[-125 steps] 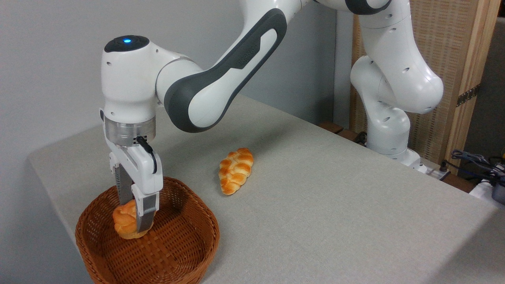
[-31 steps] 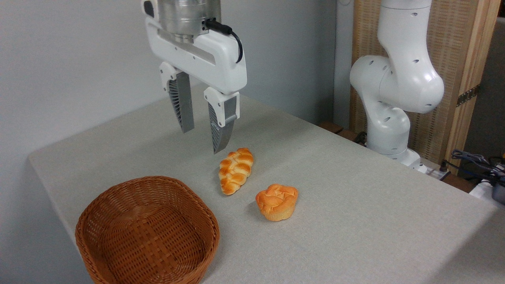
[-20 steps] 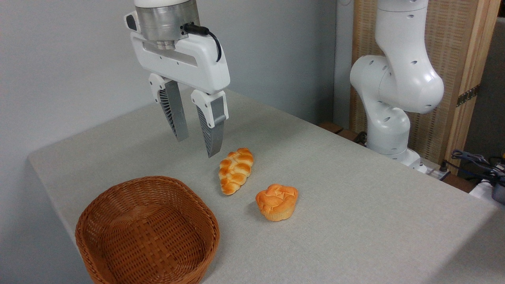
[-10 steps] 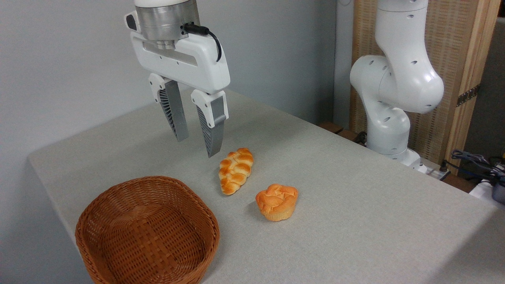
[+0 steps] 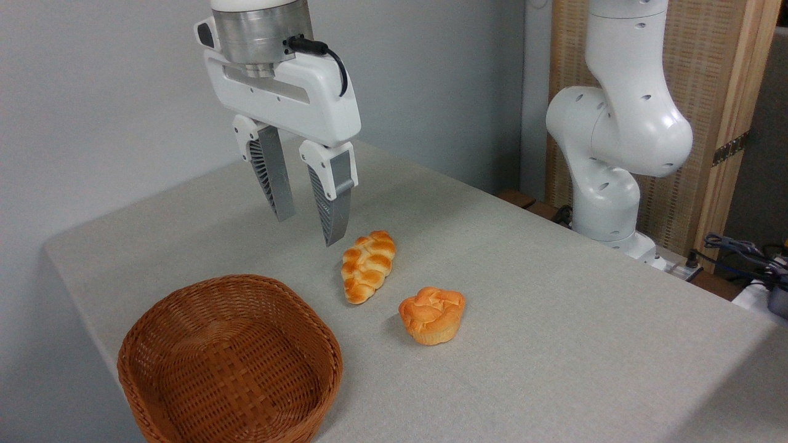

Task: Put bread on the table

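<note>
The bread (image 5: 432,314), a small orange-golden bun with a knotted top, rests upright on the grey-beige table (image 5: 554,320), free of any grip. My gripper (image 5: 306,229) hangs open and empty well above the tabletop, up and to the left of the bread, with nothing between its grey fingers (image 5: 330,209).
A braided golden loaf (image 5: 367,266) lies on the table just left of the bread, below my fingertips. A brown wicker basket (image 5: 231,363) stands empty at the front left corner. The arm's white base (image 5: 606,178) rises at the back right, with cables (image 5: 739,252) beyond it.
The bread has gone from the basket, held in my gripper, to lying free on the table. My gripper has risen and moved back; over the last second it has barely moved.
</note>
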Controlling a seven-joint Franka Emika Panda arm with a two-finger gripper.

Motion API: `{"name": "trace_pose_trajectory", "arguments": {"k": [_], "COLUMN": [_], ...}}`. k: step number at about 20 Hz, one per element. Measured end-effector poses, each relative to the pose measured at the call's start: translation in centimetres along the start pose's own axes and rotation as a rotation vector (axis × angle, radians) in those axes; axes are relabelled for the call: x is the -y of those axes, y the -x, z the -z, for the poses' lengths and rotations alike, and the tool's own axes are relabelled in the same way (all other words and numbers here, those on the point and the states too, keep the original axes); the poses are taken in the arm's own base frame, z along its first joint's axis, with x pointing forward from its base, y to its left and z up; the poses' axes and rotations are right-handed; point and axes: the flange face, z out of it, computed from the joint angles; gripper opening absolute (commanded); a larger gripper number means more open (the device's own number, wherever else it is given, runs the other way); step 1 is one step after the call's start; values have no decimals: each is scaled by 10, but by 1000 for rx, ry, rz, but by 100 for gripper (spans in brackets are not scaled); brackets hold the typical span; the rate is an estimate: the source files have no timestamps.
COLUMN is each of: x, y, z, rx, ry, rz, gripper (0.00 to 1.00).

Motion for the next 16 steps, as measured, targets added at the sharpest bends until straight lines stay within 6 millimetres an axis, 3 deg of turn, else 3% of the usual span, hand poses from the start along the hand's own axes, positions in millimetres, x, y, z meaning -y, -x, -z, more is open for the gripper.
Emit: {"name": "trace_pose_trajectory", "arguments": {"k": [16], "x": [2], "y": [1], "z": [0], "rx": [-1], "ry": [-1], "rz": [-90], "gripper": [100]}}
